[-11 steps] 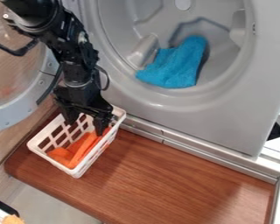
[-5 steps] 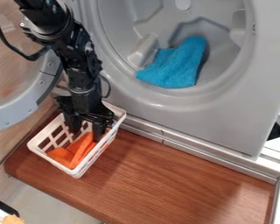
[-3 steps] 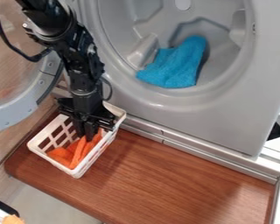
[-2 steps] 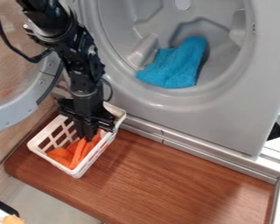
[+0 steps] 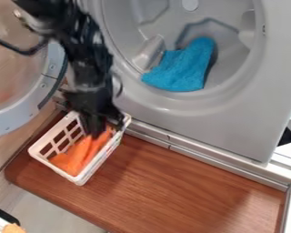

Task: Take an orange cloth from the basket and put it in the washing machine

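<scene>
My gripper (image 5: 96, 133) hangs over the back part of the white basket (image 5: 42, 141), its closed fingers pinching the top of the orange cloth (image 5: 81, 154). The cloth is drawn up toward the fingertips at its upper end, while its lower part still lies inside the basket. Behind the basket, the grey washing machine (image 5: 190, 119) stands with its round drum opening facing the camera.
A blue cloth (image 5: 183, 64) lies in the drum. At the left is the machine's open round door (image 5: 27, 109), close beside the arm. The basket stands on a brown wooden board (image 5: 178, 186), with a metal rail along the machine's foot.
The gripper went down into the basket and its fingers closed on the orange cloth. Since then it has risen slightly, pulling the cloth's upper end up with it.
</scene>
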Robot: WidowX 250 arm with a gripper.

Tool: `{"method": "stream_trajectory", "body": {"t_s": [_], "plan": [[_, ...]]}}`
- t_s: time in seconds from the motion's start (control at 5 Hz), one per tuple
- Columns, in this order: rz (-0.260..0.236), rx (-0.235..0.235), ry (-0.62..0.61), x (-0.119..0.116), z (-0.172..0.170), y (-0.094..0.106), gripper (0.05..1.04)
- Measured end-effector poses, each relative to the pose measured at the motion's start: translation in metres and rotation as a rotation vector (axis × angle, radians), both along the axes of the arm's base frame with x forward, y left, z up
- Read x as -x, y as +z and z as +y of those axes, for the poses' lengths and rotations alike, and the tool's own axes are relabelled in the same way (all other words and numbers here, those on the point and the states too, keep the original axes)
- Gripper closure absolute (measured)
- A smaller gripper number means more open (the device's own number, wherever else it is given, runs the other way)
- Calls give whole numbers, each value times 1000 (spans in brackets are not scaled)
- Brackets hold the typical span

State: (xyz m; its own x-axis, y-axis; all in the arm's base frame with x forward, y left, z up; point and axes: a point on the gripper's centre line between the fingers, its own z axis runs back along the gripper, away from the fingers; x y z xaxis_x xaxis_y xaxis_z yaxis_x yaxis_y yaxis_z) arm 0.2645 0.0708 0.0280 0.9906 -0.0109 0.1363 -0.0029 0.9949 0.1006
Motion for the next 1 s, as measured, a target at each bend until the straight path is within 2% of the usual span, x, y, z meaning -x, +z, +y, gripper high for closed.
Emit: {"method": "stream_trajectory", "body": {"t_s": [0.2,0.4,0.6,1.0], "plan": [[-105,4,-66,5,-23,51,1033],[-214,52,-161,-11,-46,86,1033],[-373,79,-254,-49,-63,122,1033],[-556,26,-321,-99,-70,160,1033]]}}
